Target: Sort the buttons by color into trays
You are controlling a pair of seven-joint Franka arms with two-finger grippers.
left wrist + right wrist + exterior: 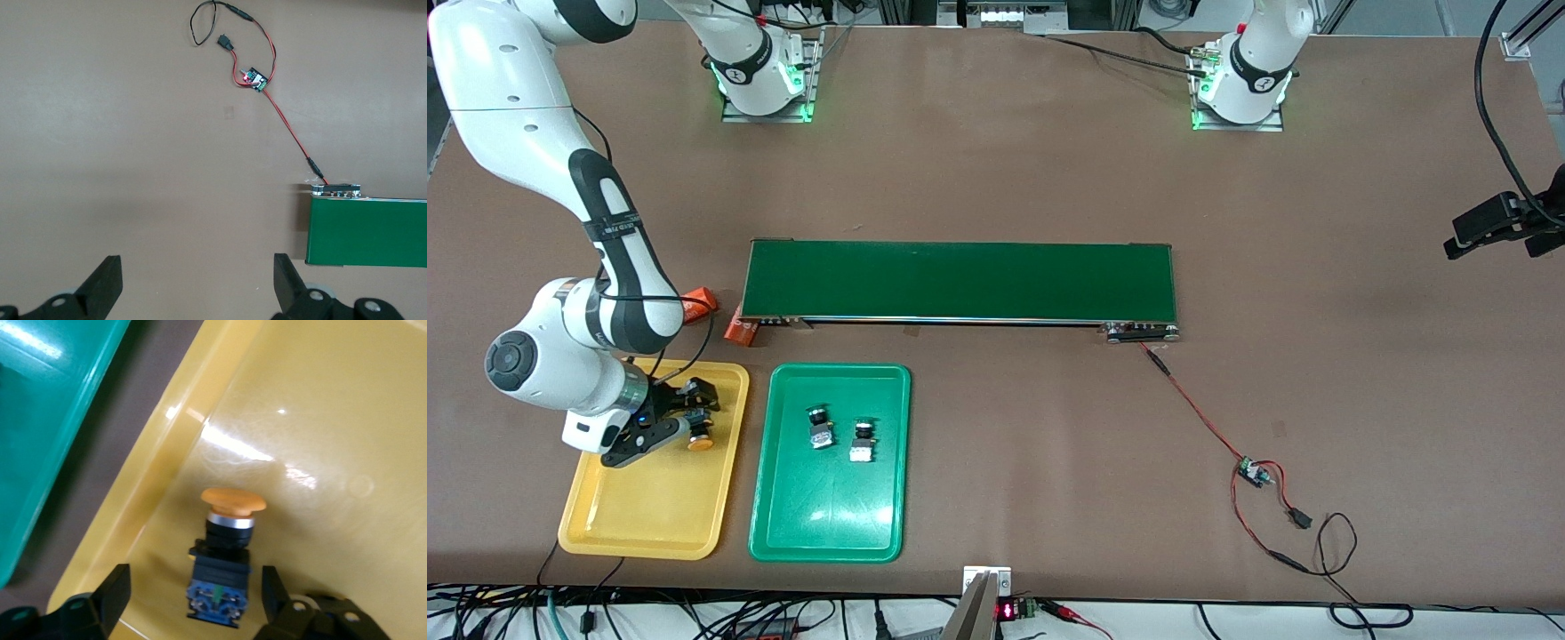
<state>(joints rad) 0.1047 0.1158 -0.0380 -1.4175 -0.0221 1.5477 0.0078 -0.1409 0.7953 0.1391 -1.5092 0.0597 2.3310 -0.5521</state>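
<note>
Buttons: two dark green ones (819, 427) (862, 442) already lying side by side in the green tray (774, 498), apart from each other. One yellow-orange button (699, 437) (223, 557) lying in the yellow tray (649, 524), beside the green tray, at its edge nearest the conveyor belt (960, 281). Right hand (680, 418) (193, 603) low over that tray, fingers wide on both sides of this button, not touching it. Second yellow-orange button not visible; possibly hidden under the arm. Sorting judged nearly finished.

Left hand (197, 283) waiting, wide open and empty, above bare table (1316, 267) near the belt's end. Orange cylinders (701, 305) between belt and yellow tray, red wiring with small board (1251, 471) well away; nothing blocking.
</note>
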